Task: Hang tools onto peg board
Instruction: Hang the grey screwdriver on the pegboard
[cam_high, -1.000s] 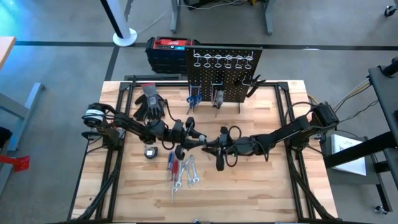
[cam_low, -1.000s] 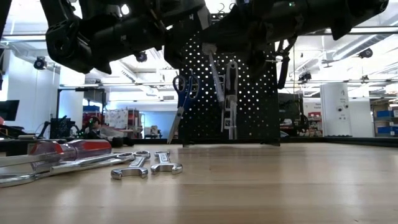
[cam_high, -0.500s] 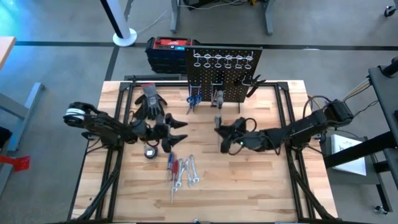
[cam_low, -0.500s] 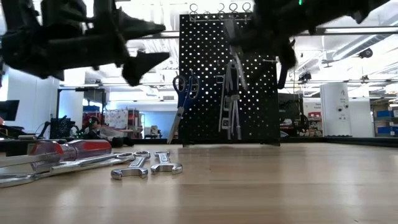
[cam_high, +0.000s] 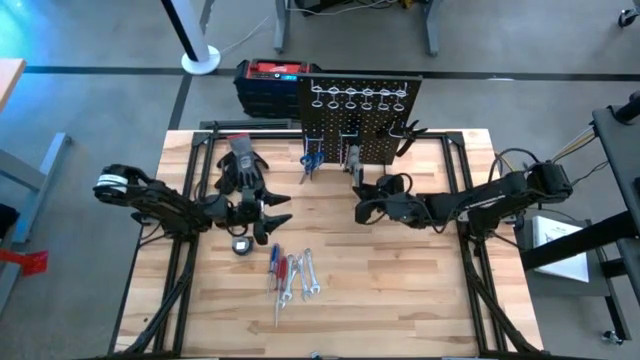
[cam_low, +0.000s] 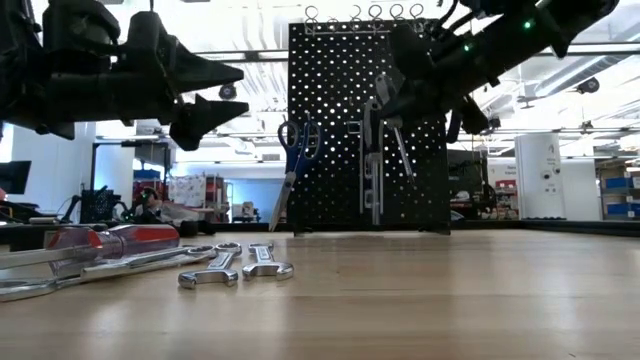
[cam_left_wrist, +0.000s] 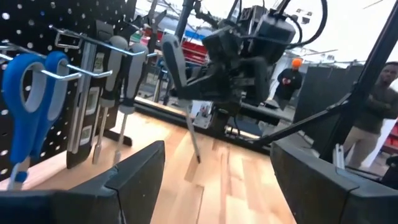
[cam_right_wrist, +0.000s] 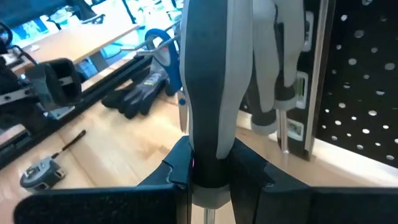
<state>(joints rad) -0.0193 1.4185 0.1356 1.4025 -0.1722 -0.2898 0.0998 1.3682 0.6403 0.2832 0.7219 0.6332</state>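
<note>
Screwdriver (cam_right_wrist: 208, 81), grey-and-black handled, clamped in right end effector (cam_high: 364, 196) just before peg board (cam_high: 362, 120), shaft down. Needs aligning over the middle two-pronged hook, lowering straight, clearing hung scissors (cam_low: 292, 170). Left end effector (cam_high: 268, 209) spread apart, empty, above desk (cam_high: 400, 300).

One camera looks straight down on the whole pale wooden tabletop (cam_high: 400, 300); another sits at tabletop height, facing level toward the far black perforated upright peg board (cam_low: 330, 120). Each wrist camera looks close past its own arm's fingers. All four share that board.
</note>
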